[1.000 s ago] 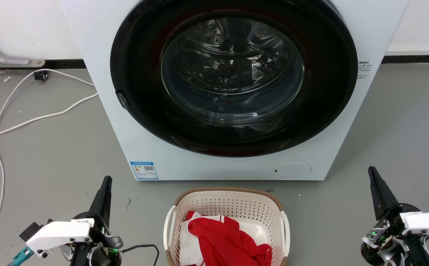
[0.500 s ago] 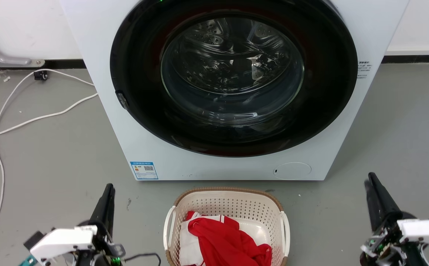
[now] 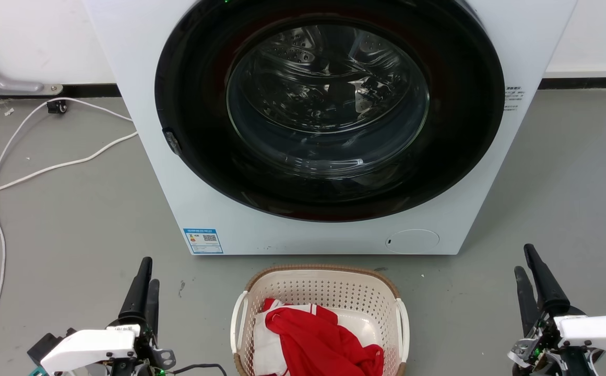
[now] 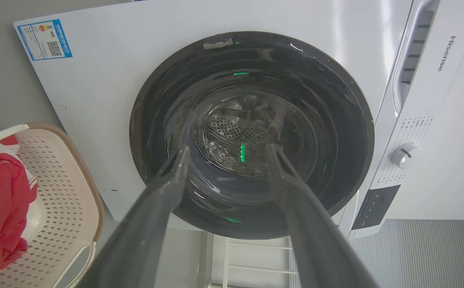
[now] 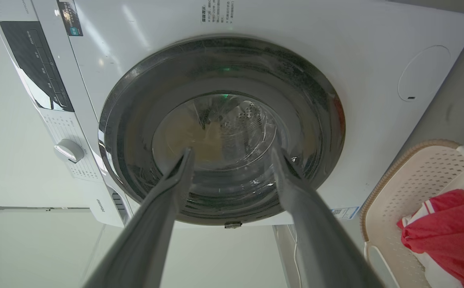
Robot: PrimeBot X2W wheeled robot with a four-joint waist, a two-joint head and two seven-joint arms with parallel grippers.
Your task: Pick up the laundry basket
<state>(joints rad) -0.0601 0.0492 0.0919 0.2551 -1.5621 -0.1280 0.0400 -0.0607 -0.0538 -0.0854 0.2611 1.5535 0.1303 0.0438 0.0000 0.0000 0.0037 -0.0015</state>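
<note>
The laundry basket (image 3: 329, 290) sits on the floor just before the washing machine: cream, perforated, with a brown rim and white side handles. Red and white clothes (image 3: 318, 339) lie inside it. My left gripper (image 3: 149, 271) hovers to its left, open and holding nothing, fingers pointing at the machine. On the far right my right gripper (image 3: 523, 258) is open too, well apart from the basket. In the left wrist view the left gripper (image 4: 228, 150) frames the door, with the basket (image 4: 68, 188) at the left edge. In the right wrist view the right gripper (image 5: 232, 151) does the same, basket (image 5: 415, 180) at the right.
A white washing machine (image 3: 141, 104) with a shut round glass door (image 3: 329, 104) stands right behind the basket. A white cable (image 3: 0, 172) trails over the grey floor at the left. Bare floor lies on both sides of the basket.
Both grippers have opened: each showed as one closed pair of fingers before and now shows two parted fingers. Both arms sank slightly toward the lower edge. The basket has not moved.
</note>
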